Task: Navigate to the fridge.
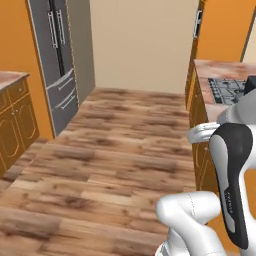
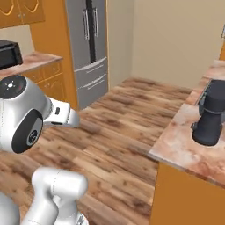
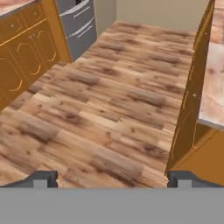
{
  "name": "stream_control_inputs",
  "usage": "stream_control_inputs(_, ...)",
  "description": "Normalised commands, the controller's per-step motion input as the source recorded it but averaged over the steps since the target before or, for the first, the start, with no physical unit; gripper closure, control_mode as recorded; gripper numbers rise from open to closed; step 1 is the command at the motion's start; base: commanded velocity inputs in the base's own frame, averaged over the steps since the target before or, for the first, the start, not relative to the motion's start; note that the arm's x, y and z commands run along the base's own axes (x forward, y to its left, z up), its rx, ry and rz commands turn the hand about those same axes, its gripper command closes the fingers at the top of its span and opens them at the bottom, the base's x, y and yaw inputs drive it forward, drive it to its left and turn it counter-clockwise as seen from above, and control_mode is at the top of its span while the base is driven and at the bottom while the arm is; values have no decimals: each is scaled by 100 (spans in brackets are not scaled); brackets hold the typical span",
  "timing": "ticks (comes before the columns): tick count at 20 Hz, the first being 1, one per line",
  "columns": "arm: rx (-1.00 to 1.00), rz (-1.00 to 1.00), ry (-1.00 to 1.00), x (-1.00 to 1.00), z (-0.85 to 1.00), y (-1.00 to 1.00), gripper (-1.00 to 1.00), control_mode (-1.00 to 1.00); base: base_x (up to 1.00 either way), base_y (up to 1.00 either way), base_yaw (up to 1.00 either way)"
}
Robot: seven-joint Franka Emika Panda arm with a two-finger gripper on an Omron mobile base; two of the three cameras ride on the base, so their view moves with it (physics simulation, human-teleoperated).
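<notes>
The gripper hangs over bare wood floor, its two dark fingertips set wide apart with nothing between them. In the hand view, just right of the tips stands the orange side of a counter with a mottled stone top; to the left runs a row of orange cabinets with arched door panels. Ahead and to the left, beyond those cabinets, stands the fridge, well apart from the hand across the open floor. It stands upright, its long axis vertical, taller than the cabinets beside it, its front facing out into the aisle toward the counter side. Two long vertical handles flank its dark centre seam, and two drawers lie across its bottom. On the counter's top, in the right base view, sits a dark appliance.
</notes>
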Motion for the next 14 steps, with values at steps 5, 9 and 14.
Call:
stream_control_inputs(5,0,0,0,0,0,0,-100,100,100,100,-44)
stream_control_inputs(9,0,0,0,0,0,0,-100,100,100,100,-46)
stream_control_inputs(14,0,0,0,0,0,0,-100,100,100,100,-45)
